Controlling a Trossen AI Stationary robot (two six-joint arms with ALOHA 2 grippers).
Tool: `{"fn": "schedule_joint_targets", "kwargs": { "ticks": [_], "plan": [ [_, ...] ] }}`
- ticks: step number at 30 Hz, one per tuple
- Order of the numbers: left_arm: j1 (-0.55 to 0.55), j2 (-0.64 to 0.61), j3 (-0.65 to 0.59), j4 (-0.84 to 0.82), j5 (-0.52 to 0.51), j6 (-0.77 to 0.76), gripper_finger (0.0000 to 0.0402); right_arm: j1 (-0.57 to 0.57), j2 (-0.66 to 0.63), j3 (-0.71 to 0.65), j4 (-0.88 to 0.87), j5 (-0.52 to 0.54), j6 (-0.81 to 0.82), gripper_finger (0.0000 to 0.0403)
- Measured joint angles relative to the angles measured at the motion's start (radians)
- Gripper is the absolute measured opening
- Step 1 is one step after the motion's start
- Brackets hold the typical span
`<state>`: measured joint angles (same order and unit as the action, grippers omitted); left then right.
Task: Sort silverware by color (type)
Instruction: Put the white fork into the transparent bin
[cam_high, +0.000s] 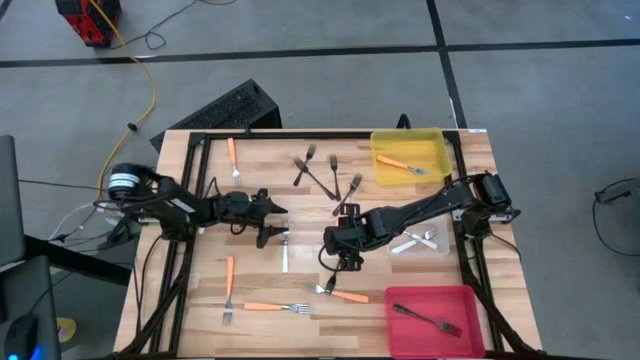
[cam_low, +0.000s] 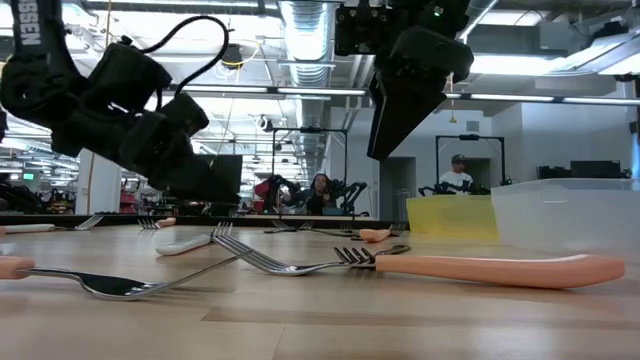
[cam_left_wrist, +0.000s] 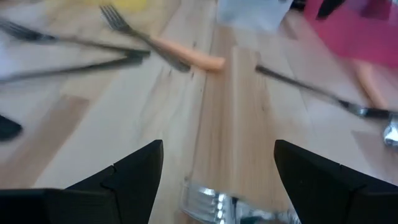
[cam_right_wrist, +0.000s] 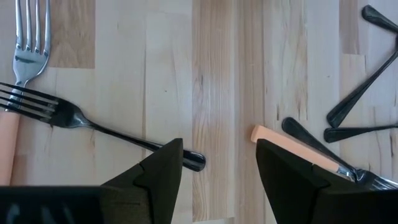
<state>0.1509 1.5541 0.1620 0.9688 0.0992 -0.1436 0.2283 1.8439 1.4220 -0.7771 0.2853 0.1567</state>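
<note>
Forks lie scattered on the wooden table. A pale silver fork (cam_high: 285, 252) rests flat just off my left gripper (cam_high: 277, 223), which is open; its tines (cam_left_wrist: 210, 202) show between the fingers in the left wrist view. My right gripper (cam_high: 340, 258) hovers open over bare wood at the table's middle (cam_right_wrist: 217, 146). A dark fork (cam_right_wrist: 93, 126) lies beside one of its fingers and an orange handle (cam_right_wrist: 289, 148) beside the other. Several dark forks (cam_high: 330, 178) lie toward the far edge. Orange-handled forks (cam_high: 272, 307) lie near the front.
A yellow bin (cam_high: 440, 160) at the far right holds an orange fork, a clear bin (cam_high: 437, 250) holds silver forks, and a red bin (cam_high: 400, 315) at the near right holds a dark fork. Another orange fork (cam_high: 232, 158) lies at the far left. People stand beyond the table in the low view.
</note>
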Motion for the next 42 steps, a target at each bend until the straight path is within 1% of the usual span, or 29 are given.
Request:
{"fn": "schedule_joint_targets", "kwargs": {
  "ticks": [3, 7, 12, 16, 18, 20, 29, 34, 36, 42],
  "plan": [
    [0.000, 0.089, 0.004, 0.011, 0.017, -0.016, 0.0290, 0.000, 0.000, 0.000, 0.000, 0.000, 0.000, 0.0230],
    [0.000, 0.189, 0.007, 0.148, 0.027, -0.042, 0.0290, 0.000, 0.000, 0.000, 0.000, 0.000, 0.001, 0.0230],
    [0.000, 0.241, 0.007, 0.184, 0.072, -0.062, 0.0290, 0.000, 0.000, 0.000, 0.000, 0.000, 0.003, 0.0230],
    [0.000, 0.272, 0.008, 0.202, 0.056, -0.068, 0.0282, 0.000, 0.000, 0.000, 0.000, 0.000, 0.003, 0.0230],
    [0.000, 0.279, 0.007, 0.212, 0.043, -0.068, 0.0266, 0.000, 0.000, 0.000, 0.000, 0.000, 0.003, 0.0230],
    [0.000, 0.279, 0.010, 0.209, 0.041, -0.068, 0.0241, 0.000, 0.000, 0.000, 0.000, 0.000, 0.011, 0.0230],
    [-0.002, 0.279, 0.012, 0.156, 0.003, -0.066, 0.0091, 0.000, 0.000, 0.000, -0.001, 0.000, 0.011, 0.0230],
    [0.000, 0.278, 0.012, 0.160, 0.006, -0.094, 0.0023, 0.000, 0.000, 0.000, -0.001, 0.000, 0.011, 0.0230],
    [0.001, 0.278, 0.012, 0.169, 0.005, -0.109, 0.0011, 0.000, 0.000, 0.000, -0.001, 0.000, 0.011, 0.0230],
    [0.001, 0.280, 0.009, 0.221, -0.007, -0.139, 0.0008, 0.000, 0.000, 0.000, 0.007, 0.001, 0.019, 0.0230]
  ]
}}
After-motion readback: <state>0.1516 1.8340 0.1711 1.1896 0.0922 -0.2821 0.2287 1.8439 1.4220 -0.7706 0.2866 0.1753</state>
